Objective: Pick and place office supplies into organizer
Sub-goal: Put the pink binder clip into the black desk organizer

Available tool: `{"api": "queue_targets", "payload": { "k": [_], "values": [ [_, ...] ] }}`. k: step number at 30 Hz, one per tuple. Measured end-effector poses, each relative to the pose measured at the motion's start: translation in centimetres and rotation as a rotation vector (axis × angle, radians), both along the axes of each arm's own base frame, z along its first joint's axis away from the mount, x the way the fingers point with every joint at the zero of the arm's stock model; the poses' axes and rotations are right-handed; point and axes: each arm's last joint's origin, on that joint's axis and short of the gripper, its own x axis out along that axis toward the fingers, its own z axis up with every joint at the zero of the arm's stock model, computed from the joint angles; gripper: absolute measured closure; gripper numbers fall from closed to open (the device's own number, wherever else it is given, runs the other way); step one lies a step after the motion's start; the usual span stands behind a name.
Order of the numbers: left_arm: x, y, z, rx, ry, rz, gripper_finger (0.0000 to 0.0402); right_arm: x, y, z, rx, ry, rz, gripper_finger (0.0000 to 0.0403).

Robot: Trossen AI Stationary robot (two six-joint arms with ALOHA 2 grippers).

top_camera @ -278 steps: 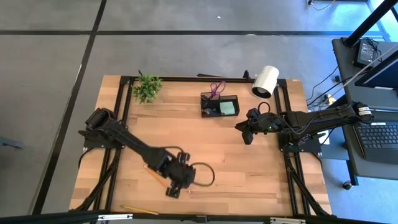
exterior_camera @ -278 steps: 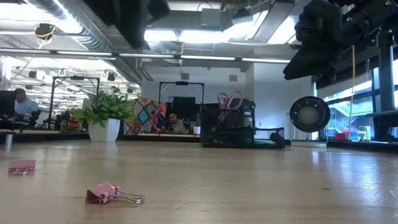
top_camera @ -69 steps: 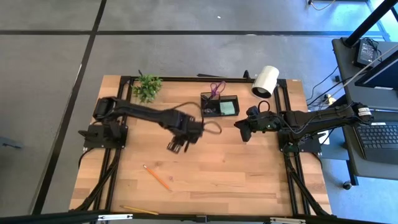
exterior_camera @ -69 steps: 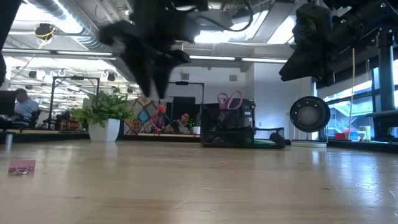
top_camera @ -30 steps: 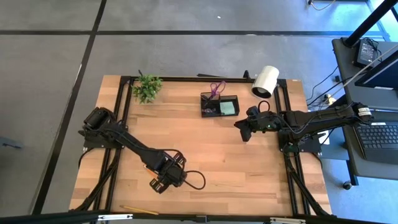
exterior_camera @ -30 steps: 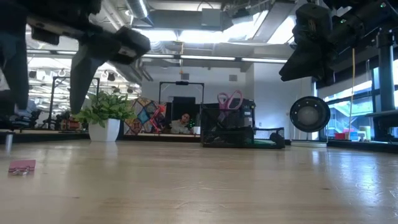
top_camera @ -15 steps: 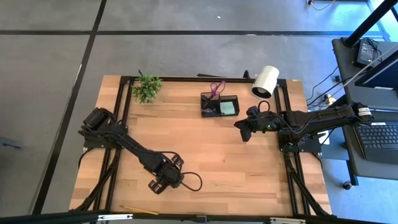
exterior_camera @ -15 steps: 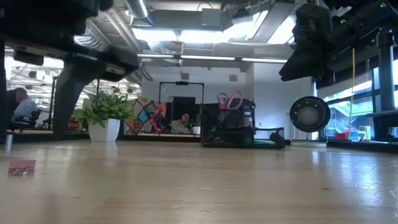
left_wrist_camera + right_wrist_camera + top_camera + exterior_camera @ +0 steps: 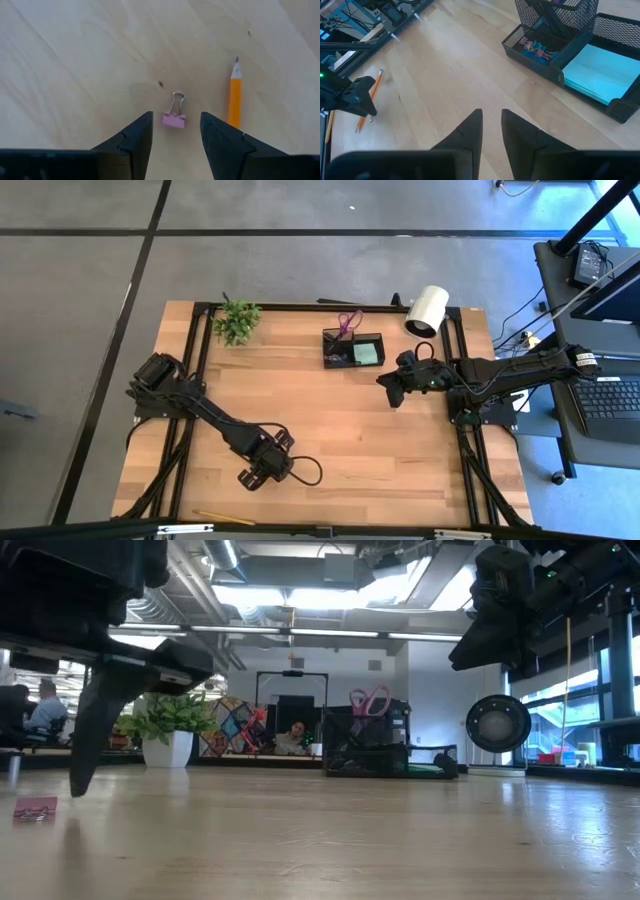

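— Since a second ago our left hand (image 9: 176, 131) has slid a touch further from the organizer (image 9: 353, 350) and sunk toward the bench (image 9: 400, 460); the low view now has one dark finger (image 9: 88, 735) reaching almost to the wood.

— And its grip?

— Fingers partly open, nothing between them but air. We see a pink binder clip (image 9: 174, 116) lying flat on the bench in the gap just ahead of the tips, apart from both. An orange pencil (image 9: 234, 97) lies just beside the clip, on the side away from the left arm's base as far as we can tell.

— Anything else on that side of the organizer?

— A yellow pencil (image 9: 222, 518) at the near edge, well apart from the organizer, and the same pink clip (image 9: 35, 808) low on the bench in the level view. A small plant (image 9: 235, 320) stands at the far edge, left of the organizer.

— The organizer itself?

— It stands at the far side, purple scissors (image 9: 347, 323) upright in the tall part, coloured clips (image 9: 536, 46) in a low compartment, a light-green pad (image 9: 367, 354) flat in the wide one.

— Right of it?

— Our right hand (image 9: 491, 126) hovers just beside the organizer, above the bench, fingers a narrow gap apart and holding nothing. A white cylinder (image 9: 427, 310) lies behind it.
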Motion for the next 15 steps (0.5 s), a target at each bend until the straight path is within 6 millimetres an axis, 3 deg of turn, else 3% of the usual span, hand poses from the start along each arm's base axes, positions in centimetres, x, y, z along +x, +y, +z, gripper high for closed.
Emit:
{"api": "queue_targets", "payload": {
  "k": [15],
  "values": [
    [0.00, 0.70, -0.83, -0.012, -0.009, 0.008, 0.0277, 0.00, 0.00, 0.00, 0.000, 0.000, 0.000, 0.0327]
  ]
}}
